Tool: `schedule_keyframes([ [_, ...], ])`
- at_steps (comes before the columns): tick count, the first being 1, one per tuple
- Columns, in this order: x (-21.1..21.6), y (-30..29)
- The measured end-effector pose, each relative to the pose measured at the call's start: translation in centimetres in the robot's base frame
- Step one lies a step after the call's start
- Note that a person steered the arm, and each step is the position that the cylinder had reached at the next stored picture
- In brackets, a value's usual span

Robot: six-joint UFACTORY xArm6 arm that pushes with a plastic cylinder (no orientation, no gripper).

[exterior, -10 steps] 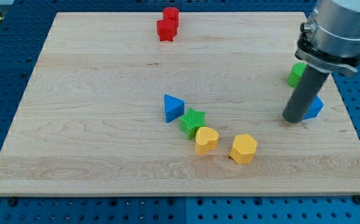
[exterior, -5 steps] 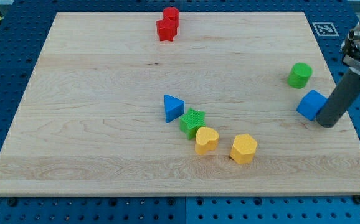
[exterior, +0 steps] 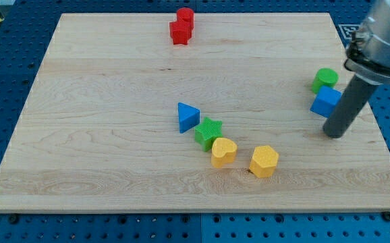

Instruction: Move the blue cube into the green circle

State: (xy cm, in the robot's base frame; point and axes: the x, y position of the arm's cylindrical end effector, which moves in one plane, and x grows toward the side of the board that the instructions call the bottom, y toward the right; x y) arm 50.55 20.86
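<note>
The blue cube (exterior: 326,101) sits near the view's right edge of the wooden board, touching the green circle block (exterior: 325,79) just above it. My tip (exterior: 334,133) rests on the board just below and slightly right of the blue cube. The dark rod rises up to the view's right, close beside the cube's right side.
A blue triangle (exterior: 187,117), green star (exterior: 208,131), yellow heart (exterior: 223,152) and yellow hexagon (exterior: 264,161) cluster at the board's middle. Two red blocks (exterior: 181,28) sit at the view's top. The board's right edge (exterior: 377,128) is close to my tip.
The blue cube has moved up and slightly left until it touches the green circle. My tip swung from the cube's left to its right, then to just below it.
</note>
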Motion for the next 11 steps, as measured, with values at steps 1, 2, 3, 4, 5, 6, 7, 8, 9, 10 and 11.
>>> schedule_keyframes([
  [1, 0.0, -0.2],
  [2, -0.2, 0.0],
  [3, -3.0, 1.1],
  [4, -6.0, 2.1],
  [5, -7.1, 1.4],
  [6, -7.1, -6.1],
  [7, -8.4, -14.6],
  [8, -9.4, -24.0],
  [9, -8.1, -31.9],
  [10, -4.3, -32.8],
  [11, -3.9, -29.7],
])
